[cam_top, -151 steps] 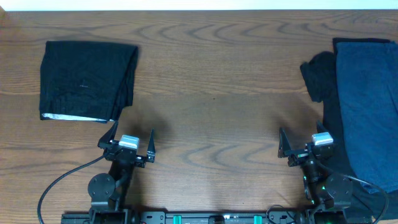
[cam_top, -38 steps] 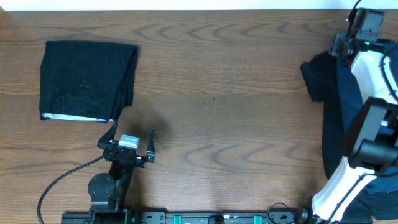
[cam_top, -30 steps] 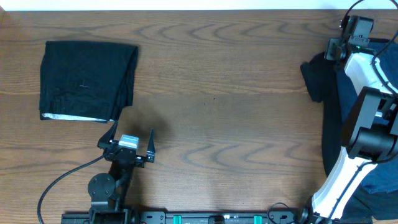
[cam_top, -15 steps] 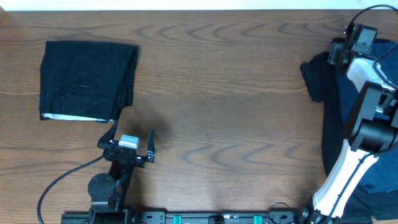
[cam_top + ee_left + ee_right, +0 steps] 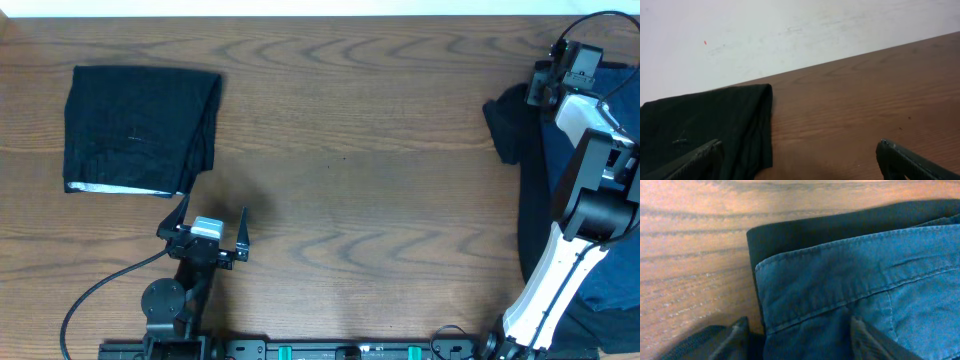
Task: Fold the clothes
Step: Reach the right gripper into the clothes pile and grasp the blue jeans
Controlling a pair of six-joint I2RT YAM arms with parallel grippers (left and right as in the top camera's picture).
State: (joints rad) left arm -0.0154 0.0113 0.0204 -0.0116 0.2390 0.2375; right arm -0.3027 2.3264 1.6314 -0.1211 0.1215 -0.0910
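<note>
Two hazards were noted at the pick point. The right tool (image 5: 799,325) stood at the far right corner of the counter (image 5: 380,150). Its jaws were apart, straddling the stitched edge of the denim garment (image 5: 850,280), and no fabric appeared to be pinched. That garment lay on top of a black garment (image 5: 805,230), whose border showed just beyond the denim edge.

First hazard: a closure at this spot could take both layers together, because they lay touching with their edges nearly aligned. The black piece would then be dragged out along with the denim. Second hazard: a bite on the hem alone could slip once the weight of the wide garment came onto it.

The left tool (image 5: 213,215) was fully spread and empty at the near left of the counter. A folded black garment (image 5: 140,125) lay beyond it at the far left, apart from the fingers.

Compared with the view five seconds earlier, the right arm had left its parked position at the near right edge. It had reached across the pile and now covered much of the denim from overhead. Over the last second its wrist had shifted only slightly at the corner. The left arm and the folded black garment showed no change.
</note>
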